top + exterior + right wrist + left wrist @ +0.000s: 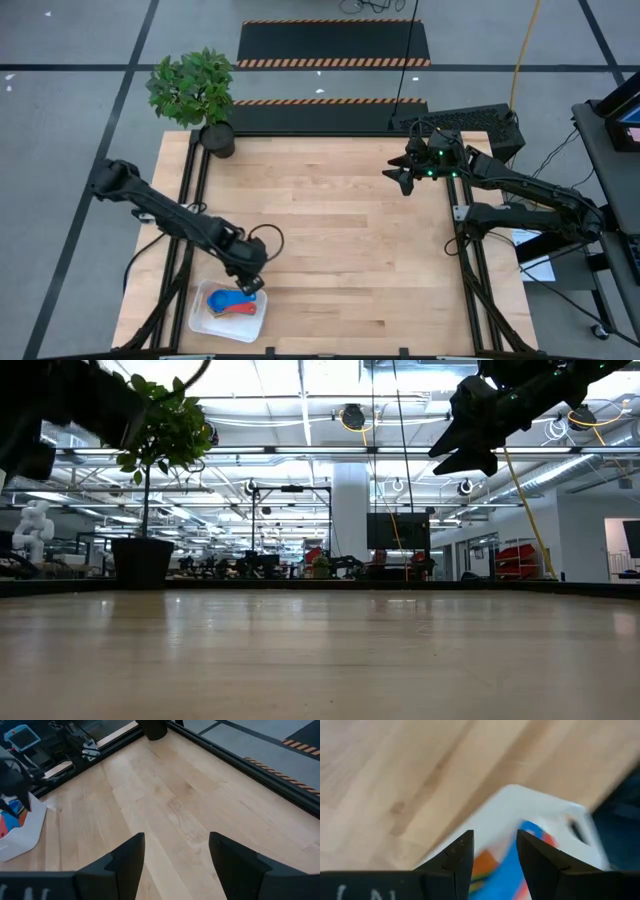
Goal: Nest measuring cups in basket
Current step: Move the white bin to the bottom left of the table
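lower left of the frame: left gripper (247, 285) over basket (200, 318), fingers apart above the cups (222, 299); reaching step; next, grasp one and lift clear.

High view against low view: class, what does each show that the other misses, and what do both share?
Only the high view shows the white basket near the table's front edge, the blue and red measuring cups in it, and the left gripper above them. Only the low view shows the room behind the table. Both show the potted plant at the table's far left corner and the raised right gripper, open and empty.
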You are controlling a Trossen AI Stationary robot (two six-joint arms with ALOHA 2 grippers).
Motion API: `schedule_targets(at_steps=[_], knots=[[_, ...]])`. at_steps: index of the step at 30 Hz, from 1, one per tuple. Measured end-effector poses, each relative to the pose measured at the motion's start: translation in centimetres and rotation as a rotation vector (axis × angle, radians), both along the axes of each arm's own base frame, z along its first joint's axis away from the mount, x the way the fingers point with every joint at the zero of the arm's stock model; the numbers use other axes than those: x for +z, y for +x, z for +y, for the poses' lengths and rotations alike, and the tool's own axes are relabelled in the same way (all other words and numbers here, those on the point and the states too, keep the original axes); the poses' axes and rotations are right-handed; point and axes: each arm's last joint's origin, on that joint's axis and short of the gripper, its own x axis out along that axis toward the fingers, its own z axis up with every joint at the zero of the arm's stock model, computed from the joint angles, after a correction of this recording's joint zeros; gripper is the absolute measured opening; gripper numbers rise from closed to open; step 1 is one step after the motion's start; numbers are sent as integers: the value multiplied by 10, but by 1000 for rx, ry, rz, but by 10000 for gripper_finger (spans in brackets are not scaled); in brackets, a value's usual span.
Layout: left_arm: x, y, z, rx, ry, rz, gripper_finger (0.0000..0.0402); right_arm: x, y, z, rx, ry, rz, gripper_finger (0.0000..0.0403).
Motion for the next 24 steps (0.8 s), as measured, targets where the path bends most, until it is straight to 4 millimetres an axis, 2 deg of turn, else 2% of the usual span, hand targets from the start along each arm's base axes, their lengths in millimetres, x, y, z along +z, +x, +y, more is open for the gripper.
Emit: schedule_targets(at_steps=[3, 7, 24], knots=[[-14, 5, -3, 5, 26, 62, 149, 0, 0, 0, 0, 0, 0, 215], [-22, 5, -11, -31, 1, 113, 149, 0, 0, 0, -11, 19, -5, 215], [-18, -4, -31, -87, -51, 81, 149, 0, 0, 0, -6, 18, -6, 215]])
